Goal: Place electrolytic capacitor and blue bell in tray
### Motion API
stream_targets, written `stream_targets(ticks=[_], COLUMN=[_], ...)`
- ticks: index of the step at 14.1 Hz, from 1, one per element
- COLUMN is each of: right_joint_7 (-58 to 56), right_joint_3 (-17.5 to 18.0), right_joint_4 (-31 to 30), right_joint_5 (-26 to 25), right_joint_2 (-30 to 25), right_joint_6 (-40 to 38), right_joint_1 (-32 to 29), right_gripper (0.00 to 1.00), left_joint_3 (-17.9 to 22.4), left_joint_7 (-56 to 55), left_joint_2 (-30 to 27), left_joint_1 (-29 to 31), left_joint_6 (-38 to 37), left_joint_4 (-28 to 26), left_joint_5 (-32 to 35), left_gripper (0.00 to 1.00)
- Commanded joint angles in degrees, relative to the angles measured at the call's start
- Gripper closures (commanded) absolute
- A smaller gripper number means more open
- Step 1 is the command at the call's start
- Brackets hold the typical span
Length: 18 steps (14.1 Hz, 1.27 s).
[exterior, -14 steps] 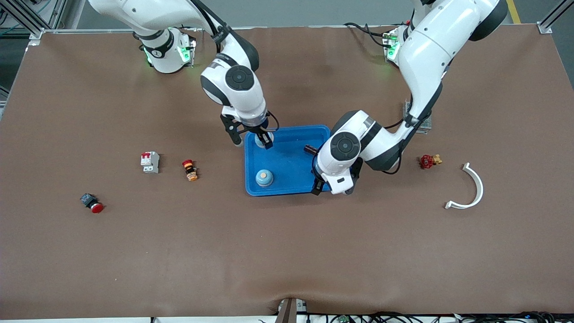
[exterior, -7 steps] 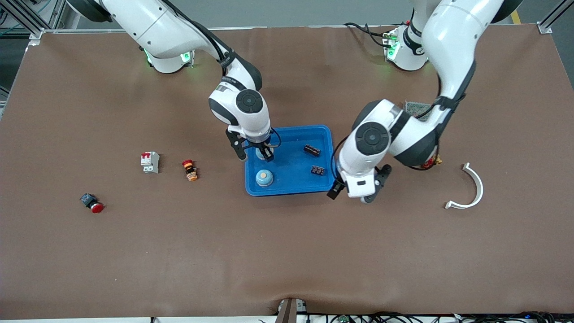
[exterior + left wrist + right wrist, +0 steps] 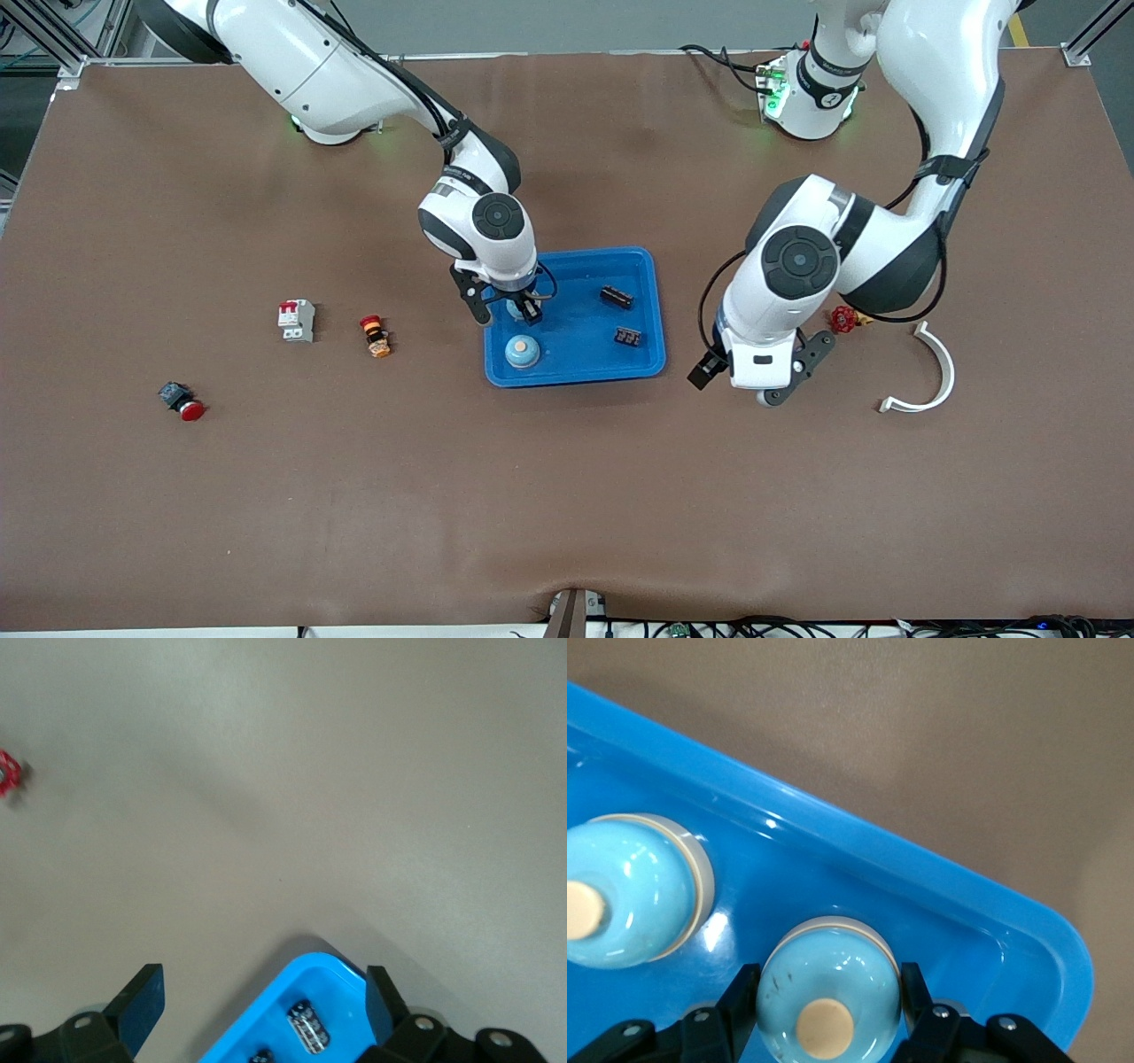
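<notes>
Placement is underway: our right gripper [image 3: 507,307] fingers clasp the pale blue domed bell [image 3: 828,992] inside the bright blue plastic tray [image 3: 642,266]; next we release. Left gripper [image 3: 740,377] hangs spread over the bench, the dark cylindrical capacitor [image 3: 617,296] already in.

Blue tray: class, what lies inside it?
Inside the tray: capacitor, small black part, one bell, second bell in the right pincer, partly hidden by it.

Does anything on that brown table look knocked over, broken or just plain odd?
Nothing stands out. The shallow blue plastic tray sits flat; one pale blue bell stands upright in it, the dark cylindrical capacitor lies on its side there. Nothing spilled or damaged.
</notes>
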Motion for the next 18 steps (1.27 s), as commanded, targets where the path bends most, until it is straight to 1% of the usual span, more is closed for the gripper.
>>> stream_targets(ticks=[1,2,3,6,7,8,11,13,15,18], right_joint_7=[1.54,1.53,1.53,0.75,0.40,-1.09,-4.61,-7.68,-12.85,-23.04], right_joint_3=[0.01,0.01,0.01,0.36,0.80,1.33,5.28,6.86,10.37,18.88], right_joint_4=[1.34,1.34,1.34,3.62,4.24,5.72,11.78,12.42,12.50,14.17], right_joint_5=[-2.14,-2.66,-3.19,-3.20,-3.11,-2.67,-2.32,-2.32,-2.32,-2.40], right_joint_2=[0.86,0.86,0.77,0.42,0.33,0.33,0.33,0.16,-0.11,-0.11], right_joint_6=[-0.38,-0.20,-0.11,-0.99,-2.38,-4.66,-15.20,-17.51,-19.61,-26.72], right_joint_1=[0.92,0.84,0.92,1.27,1.10,1.19,-0.56,-2.76,-7.31,-17.94], right_gripper=[1.00,0.35,0.00,0.00,0.00,0.00,0.00,0.00,0.00,0.00], left_joint_3=[0.11,0.11,0.11,0.11,0.02,0.02,-0.15,-0.07,0.02,-0.07], left_joint_7=[5.32,7.16,9.01,13.76,14.99,15.96,17.99,19.22,20.71,24.57], left_joint_2=[-2.88,-3.41,-4.20,-6.04,-6.40,-6.84,-7.80,-8.16,-9.38,-11.14], left_joint_1=[1.14,1.57,2.10,3.25,4.03,4.30,5.79,5.97,6.67,8.08], left_joint_6=[-2.98,-3.43,-3.87,-6.15,-6.85,-7.21,-7.56,-8.26,-8.61,-9.75], left_joint_4=[-0.85,-0.76,-0.84,-0.84,-0.84,-0.84,-0.84,-0.67,-0.58,-0.58], left_joint_5=[0.02,0.02,0.02,-0.07,-0.07,-0.07,-0.16,-0.16,-0.25,-1.12], left_gripper=[0.00,0.00,0.00,0.00,0.00,0.00,0.00,0.00,0.00,0.00])
